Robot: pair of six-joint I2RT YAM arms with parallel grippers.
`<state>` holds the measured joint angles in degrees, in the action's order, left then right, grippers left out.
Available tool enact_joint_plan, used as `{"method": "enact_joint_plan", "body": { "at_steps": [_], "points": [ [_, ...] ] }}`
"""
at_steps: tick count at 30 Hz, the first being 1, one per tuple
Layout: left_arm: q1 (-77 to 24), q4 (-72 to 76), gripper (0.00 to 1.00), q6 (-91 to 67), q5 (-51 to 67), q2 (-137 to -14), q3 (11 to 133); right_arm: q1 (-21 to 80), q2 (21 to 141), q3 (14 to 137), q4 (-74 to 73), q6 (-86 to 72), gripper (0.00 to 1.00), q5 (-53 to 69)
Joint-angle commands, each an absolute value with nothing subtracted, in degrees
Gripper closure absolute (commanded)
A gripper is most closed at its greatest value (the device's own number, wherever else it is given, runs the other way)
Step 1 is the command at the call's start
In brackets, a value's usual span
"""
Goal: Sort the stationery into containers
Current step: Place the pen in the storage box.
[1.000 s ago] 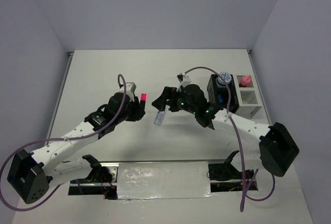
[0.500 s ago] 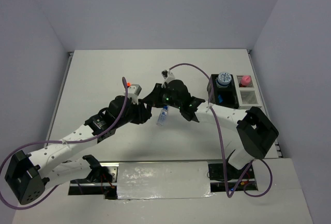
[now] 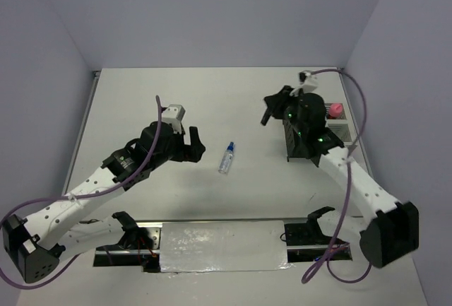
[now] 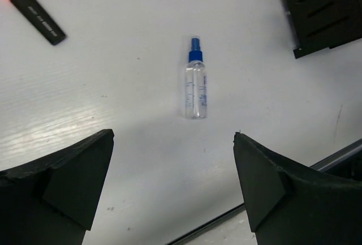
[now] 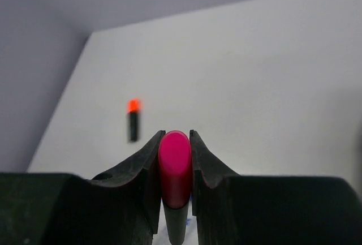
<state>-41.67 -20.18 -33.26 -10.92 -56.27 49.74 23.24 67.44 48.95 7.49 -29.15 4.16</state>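
Top view: a smooth white tabletop with a thin rim, grey walls close on three sides. The left arm reaches to mid-table. The left jaws are spread wide and hold nothing. A clear blue-capped tube lies flat just right of them, bare tabletop all round it. The right arm hangs over the black mesh organiser at the right edge and hides most of it. A white holder adjoins it, with a pink-capped item standing in a back compartment.

Left wrist view: jaws wide apart, the tube beyond them, cap pointing away. An orange-capped marker, black-bodied, lies flat upper left. The organiser corner is upper right, apart from the tube.

Right wrist view: the right jaws are clamped on a pink-capped marker, rounded glossy cap between them. The orange-capped marker is blurred, far off on open tabletop.
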Motion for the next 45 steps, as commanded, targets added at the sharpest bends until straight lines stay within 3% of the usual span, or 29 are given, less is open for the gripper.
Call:
{"method": "enact_joint_plan", "body": {
  "at_steps": [1,3,10,22,27,36,37,41,42,43,45],
  "points": [
    [-41.48,-28.82,0.01,-32.96,-15.90,-55.19,53.17,20.66,58.81,50.71,-2.60,-14.98,1.00,-15.77],
    [-41.31,-30.23,0.01,-32.87,-17.57,-55.11,53.26,16.81,58.62,52.55,-6.14,-14.41,1.00,-26.74],
    [-41.13,-30.41,0.01,-34.02,-18.37,-55.11,53.87,13.10,59.68,51.16,-8.26,-13.97,1.00,-41.03],
    [-40.87,-29.62,0.01,-34.01,-18.81,-55.46,53.53,9.76,60.21,45.62,-5.02,-16.26,1.00,-39.73],
    [-39.91,-28.30,0.01,-35.24,-18.90,-56.77,53.52,9.58,60.99,43.86,-3.08,-16.70,0.91,-38.41],
    [-35.69,-23.82,0.01,-34.98,-14.33,-58.71,52.39,9.40,63.54,41.39,2.55,-16.70,0.88,-35.86],
    [-35.51,-23.56,0.01,-34.98,-14.24,-58.80,52.12,9.40,63.89,41.40,2.55,-16.70,0.85,-35.69],
    [-34.63,-21.71,0.01,-35.77,-14.41,-59.06,50.19,9.40,61.97,39.83,1.50,-18.63,0.20,-34.46],
    [-34.02,-21.54,0.01,-36.03,-14.68,-59.32,50.01,9.40,59.87,39.21,1.76,-19.33,0.16,-33.50],
    [-33.49,-21.36,0.01,-36.56,-15.03,-59.59,49.84,9.40,58.55,38.68,1.50,-19.77,0.04,-33.23],
    [-31.65,-21.27,0.01,-38.14,-15.73,-60.64,50.01,9.40,55.22,37.71,0.79,-20.04,0.00,-32.26]
  ]
}}
